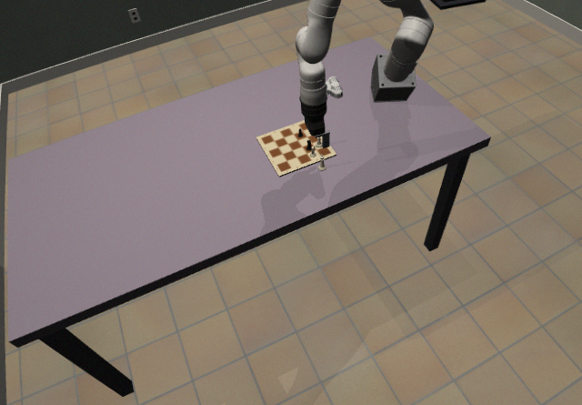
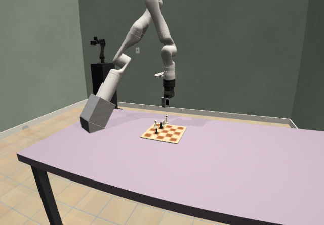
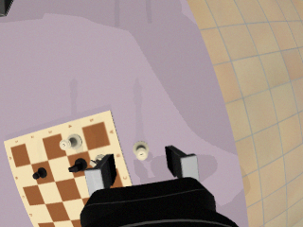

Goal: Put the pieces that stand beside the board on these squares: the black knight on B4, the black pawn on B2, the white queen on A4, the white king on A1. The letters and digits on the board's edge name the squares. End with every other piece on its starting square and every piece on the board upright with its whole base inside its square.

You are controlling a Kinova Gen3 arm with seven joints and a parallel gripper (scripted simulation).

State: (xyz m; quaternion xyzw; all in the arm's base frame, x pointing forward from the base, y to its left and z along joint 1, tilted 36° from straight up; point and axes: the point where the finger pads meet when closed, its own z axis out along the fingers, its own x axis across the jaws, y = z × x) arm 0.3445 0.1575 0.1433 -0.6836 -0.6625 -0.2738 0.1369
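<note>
"While we wait above the board (image 1: 275, 152) (image 2: 173, 139) (image 3: 59, 212), is our gripper (image 1: 320, 138) (image 2: 165, 103) (image 3: 140, 161) gripping anything?"

"No, we have its fingers spread wide, with nothing between them."

"Which piece do we see off the board?"

"The tall white one (image 1: 322, 163) (image 2: 166, 119) (image 3: 141, 150), upright on the table (image 1: 141, 179) (image 2: 209, 165) (image 3: 47, 61) just beside the edge; we cannot tell whether it is king or queen."

"And on the board?"

"We count four, all upright: the black pawn (image 1: 300, 133) (image 2: 156, 131) (image 3: 40, 173), a bigger black piece (image 1: 308, 145) (image 2: 161, 125) (image 3: 78, 165), a white piece (image 1: 318, 142) (image 2: 155, 124) (image 3: 71, 142) and, near the bigger black one, another white piece (image 1: 312, 152) (image 2: 163, 123) (image 3: 98, 161)."

"Can we read their squares?"

"No, the edge marks are too small for us, and our wrist view has a finger partly over that last white piece"
</note>
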